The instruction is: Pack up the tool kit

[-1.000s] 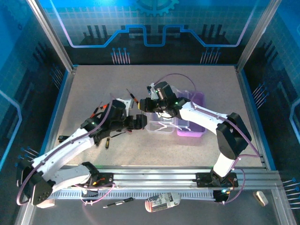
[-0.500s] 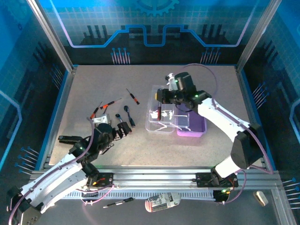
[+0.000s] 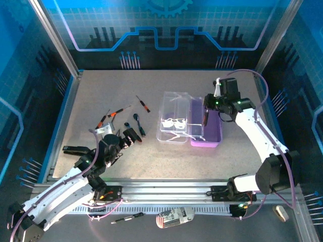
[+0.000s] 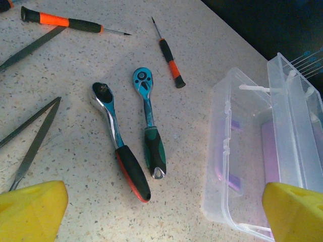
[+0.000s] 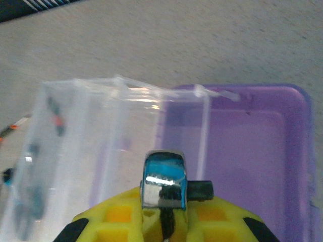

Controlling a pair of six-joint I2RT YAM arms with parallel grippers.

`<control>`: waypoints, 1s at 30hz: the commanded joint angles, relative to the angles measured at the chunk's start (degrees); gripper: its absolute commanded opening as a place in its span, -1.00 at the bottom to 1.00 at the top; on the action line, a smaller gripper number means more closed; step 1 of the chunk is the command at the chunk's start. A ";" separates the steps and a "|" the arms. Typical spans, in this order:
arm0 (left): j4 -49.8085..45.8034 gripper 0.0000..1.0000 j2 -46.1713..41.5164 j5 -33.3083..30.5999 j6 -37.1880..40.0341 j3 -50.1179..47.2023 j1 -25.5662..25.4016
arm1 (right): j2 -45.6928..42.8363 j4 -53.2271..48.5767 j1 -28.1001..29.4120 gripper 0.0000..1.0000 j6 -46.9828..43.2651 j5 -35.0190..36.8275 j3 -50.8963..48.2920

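The tool kit lies open mid-table: its clear lidded box to the left, a separate purple bin (image 3: 213, 128) to the right. My right gripper (image 3: 205, 117) hangs over the bin (image 5: 252, 141), shut on a small ratchet whose chrome-and-blue head (image 5: 163, 179) sticks up between the yellow fingers. My left gripper (image 3: 130, 137) stands open low over the table, left of the clear box. Ahead of it lie a red-and-black ratchet (image 4: 121, 151), a green-handled ratchet (image 4: 150, 121) and two thin orange-banded screwdrivers (image 4: 170, 58), (image 4: 65, 21).
Thin grey files or tweezers (image 4: 33, 143) lie to the left of the ratchets. A black object (image 3: 75, 149) sits near the table's left edge. Blue frame walls ring the table. Below the front rail lie a screwdriver (image 3: 128, 218) and a wrapped item (image 3: 174, 217).
My right gripper has carried the ratchet rightwards, from left of the clear box to above the purple bin. My left arm pulled back toward the front left and now holds nearly still.
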 commanded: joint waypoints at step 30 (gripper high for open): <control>0.22 0.98 9.22 1.21 0.10 6.28 2.02 | 21.76 4.84 -3.69 -0.68 -0.99 -2.43 -3.55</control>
